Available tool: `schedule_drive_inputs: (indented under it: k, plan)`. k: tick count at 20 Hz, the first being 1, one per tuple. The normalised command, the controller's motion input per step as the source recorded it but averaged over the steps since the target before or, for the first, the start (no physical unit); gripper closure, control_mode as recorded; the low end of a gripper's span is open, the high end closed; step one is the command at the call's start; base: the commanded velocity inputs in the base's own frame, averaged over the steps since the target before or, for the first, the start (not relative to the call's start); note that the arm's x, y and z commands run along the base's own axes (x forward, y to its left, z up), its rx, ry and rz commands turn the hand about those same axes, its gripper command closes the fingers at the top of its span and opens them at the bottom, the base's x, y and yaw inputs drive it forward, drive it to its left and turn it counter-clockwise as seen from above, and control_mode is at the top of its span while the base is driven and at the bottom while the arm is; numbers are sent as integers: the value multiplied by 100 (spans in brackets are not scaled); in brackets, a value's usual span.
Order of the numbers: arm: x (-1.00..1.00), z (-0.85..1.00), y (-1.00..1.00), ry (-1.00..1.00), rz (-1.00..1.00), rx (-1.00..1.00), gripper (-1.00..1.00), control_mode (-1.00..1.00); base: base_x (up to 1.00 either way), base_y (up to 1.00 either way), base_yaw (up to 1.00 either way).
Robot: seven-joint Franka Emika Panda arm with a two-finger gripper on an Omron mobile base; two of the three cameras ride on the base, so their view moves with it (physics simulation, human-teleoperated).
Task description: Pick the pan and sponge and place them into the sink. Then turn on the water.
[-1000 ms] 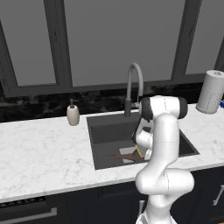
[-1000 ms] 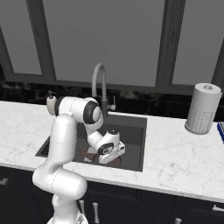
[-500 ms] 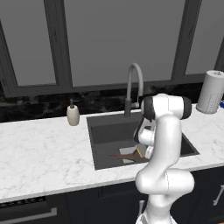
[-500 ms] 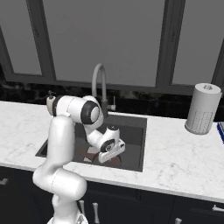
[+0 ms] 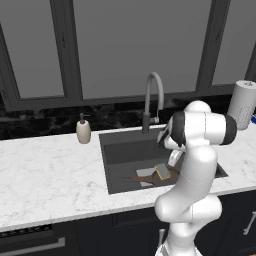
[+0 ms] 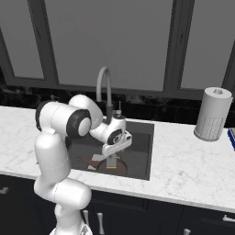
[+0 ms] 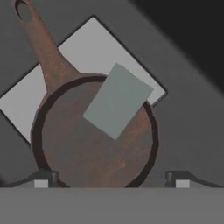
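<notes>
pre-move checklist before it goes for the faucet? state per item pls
1. Pan in the sink: ok, it lies on the basin bottom, partly over the pale patch.
2. Sponge in the sink: ok, it rests in the pan, leaning on its rim.
3. Gripper free of the sponge: ok, fingertips stand wide apart with nothing between them.
4. Gripper clear of the basin: not ok, it hangs low over the pan.
5. Water running from the faucet: not ok, none visible.
6. Faucet lever position: cannot tell, too small.
</notes>
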Motion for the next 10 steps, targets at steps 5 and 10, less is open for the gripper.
schedule_drive_inputs:
  k: [5,10]
  plan:
    - [-13,92,-51,2,-18,10,-100,-100,0,0,0]
    - [-15,80,-58,0,-31,26,-100,-100,0,0,0]
